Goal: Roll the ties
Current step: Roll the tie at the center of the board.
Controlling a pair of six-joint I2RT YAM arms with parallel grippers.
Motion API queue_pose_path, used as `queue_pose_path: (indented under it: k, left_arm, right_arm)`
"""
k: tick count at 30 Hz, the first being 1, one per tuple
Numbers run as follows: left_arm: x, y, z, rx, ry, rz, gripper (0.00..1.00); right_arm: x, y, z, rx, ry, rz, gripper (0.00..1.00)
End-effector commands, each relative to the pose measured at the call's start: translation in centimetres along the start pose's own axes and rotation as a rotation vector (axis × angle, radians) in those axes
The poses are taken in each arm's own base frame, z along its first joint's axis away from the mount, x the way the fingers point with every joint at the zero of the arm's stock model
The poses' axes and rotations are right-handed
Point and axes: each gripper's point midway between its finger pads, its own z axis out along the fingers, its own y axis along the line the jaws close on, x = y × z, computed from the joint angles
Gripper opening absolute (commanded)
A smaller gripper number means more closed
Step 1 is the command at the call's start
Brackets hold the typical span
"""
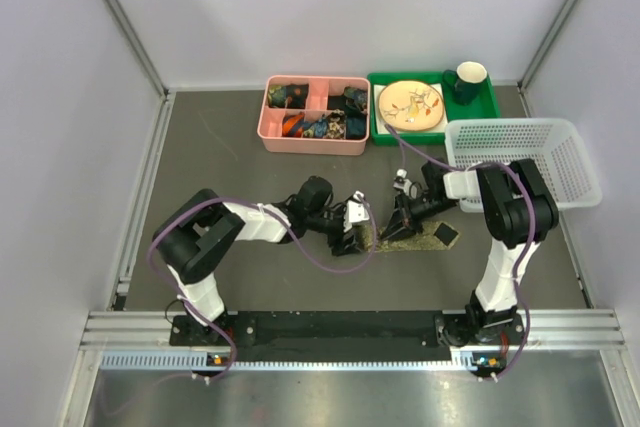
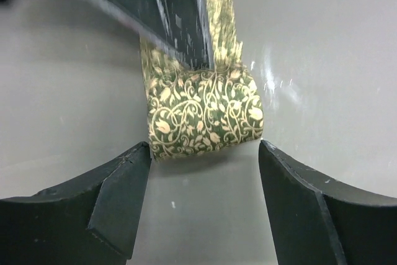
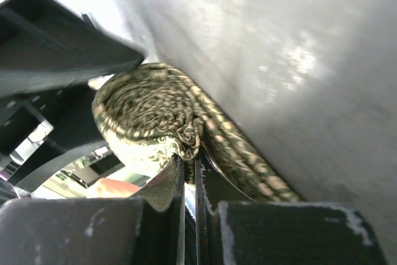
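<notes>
Spread left fingers [image 2: 118,197] flank the rolled, vine-patterned tie [image 2: 205,113].

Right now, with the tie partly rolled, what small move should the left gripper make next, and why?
Probably close the left gripper on the rolled tie: its jaws stand open either side of the roll, apart from it, while the right gripper is shut on the tail beside it.

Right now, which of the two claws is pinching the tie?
The right gripper: its jaws are shut on the tie beside its rolled end. The left gripper stands open around that end.
</notes>
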Motion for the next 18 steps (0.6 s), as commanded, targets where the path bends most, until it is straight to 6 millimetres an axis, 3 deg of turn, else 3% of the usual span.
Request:
queue_pose_path:
  k: [1, 7, 12, 13, 18]
  left_arm:
    - [-4.9, 0.6, 0.7, 0.021, -0.199, 0.131, 0.75]
    - [-5.8, 0.1, 2.0, 0.078, -0.281, 0.08, 0.82]
    - [-4.5, -0.3, 3.4, 0.075, -0.248, 0.034, 0.81]
    - [-4.0, -0.3, 3.6, 0.073, -0.23, 0.035, 0.78]
    - [-2.1, 0.2, 4.0, 0.039, -0.117, -0.01, 0.39]
  right_arm:
    - [-0.7, -4.9, 0.3, 0.222, -0.02, -0.024, 0.0]
    - [-0.9, -5.7, 0.2, 0.256, -0.025, -0.012, 0.0]
    - [-0.8, -5.6, 0.3, 0.245, -0.02, -0.01, 0.0]
    - [-0.9, -5.5, 0.3, 0.241, -0.021, -0.014, 0.0]
    - [-0.9, -4.2, 0.4, 0.182, -0.019, -0.038, 0.0]
